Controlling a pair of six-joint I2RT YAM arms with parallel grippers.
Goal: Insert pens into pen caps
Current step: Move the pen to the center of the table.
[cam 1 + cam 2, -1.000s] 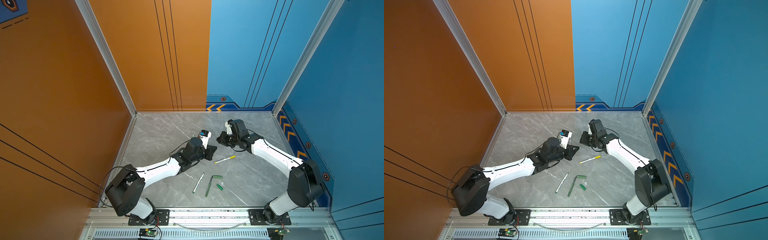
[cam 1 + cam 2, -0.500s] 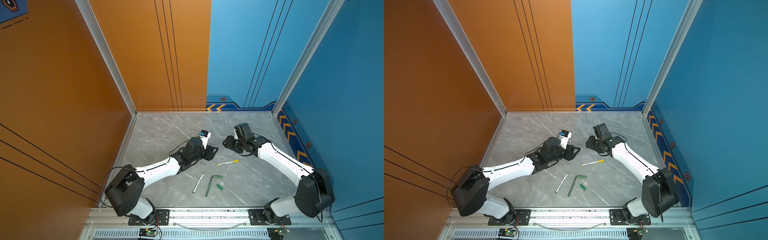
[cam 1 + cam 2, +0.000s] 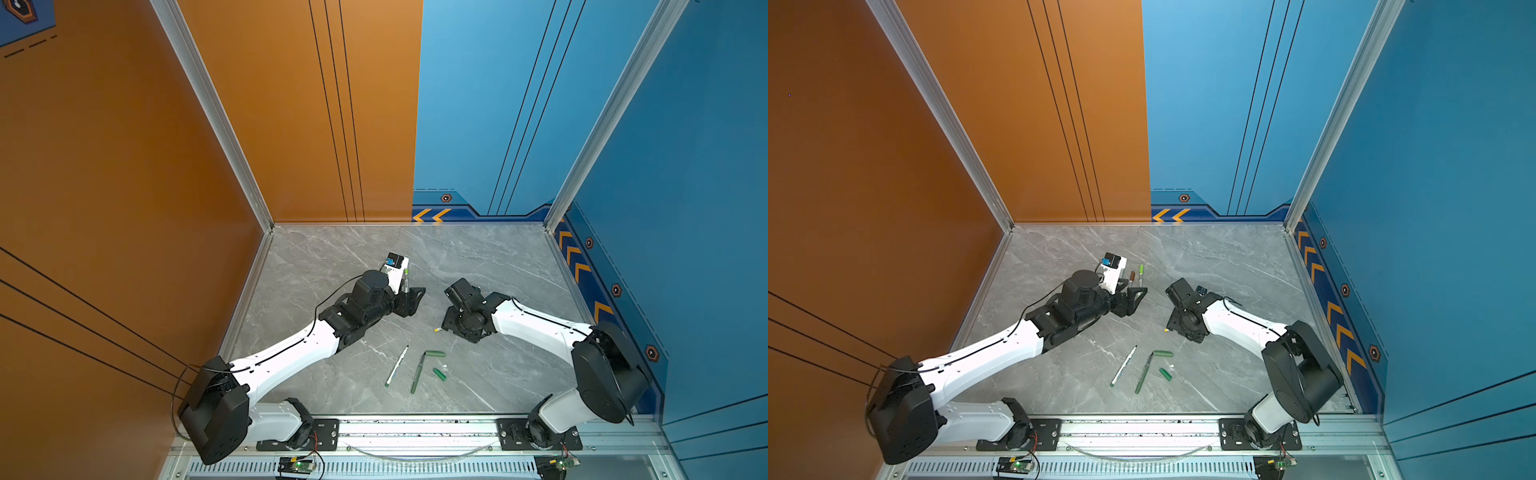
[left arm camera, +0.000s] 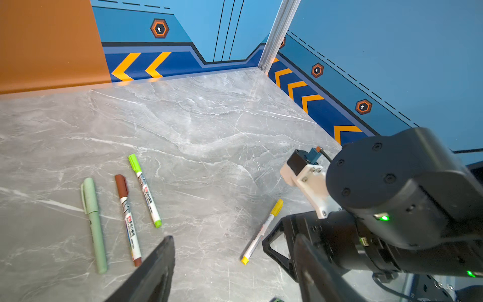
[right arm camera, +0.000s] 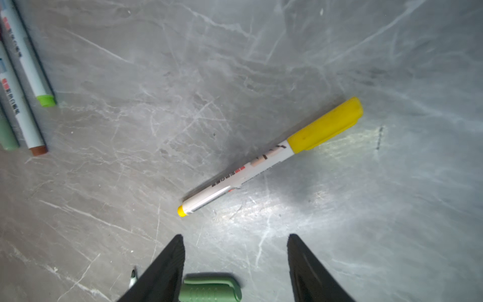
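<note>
A grey marble-patterned tabletop (image 3: 332,257) filled the floor of the enclosure, veined with pale streaks. An orange wall (image 3: 124,166) rose from its left edge and carried on along the left part of its far edge. There it met a blue wall (image 3: 478,104), and another blue panel (image 3: 685,208) stood along the tabletop's right edge. Aluminium posts (image 3: 216,120) rose from its two far corners. Where the blue walls met the tabletop ran a dark blue band with orange chevrons (image 3: 432,215), with small hexagon badges (image 3: 446,198) just above it. A metal rail (image 3: 415,428) lay along the tabletop's near edge, and a slotted strip (image 3: 415,467) ran just beyond that.
</note>
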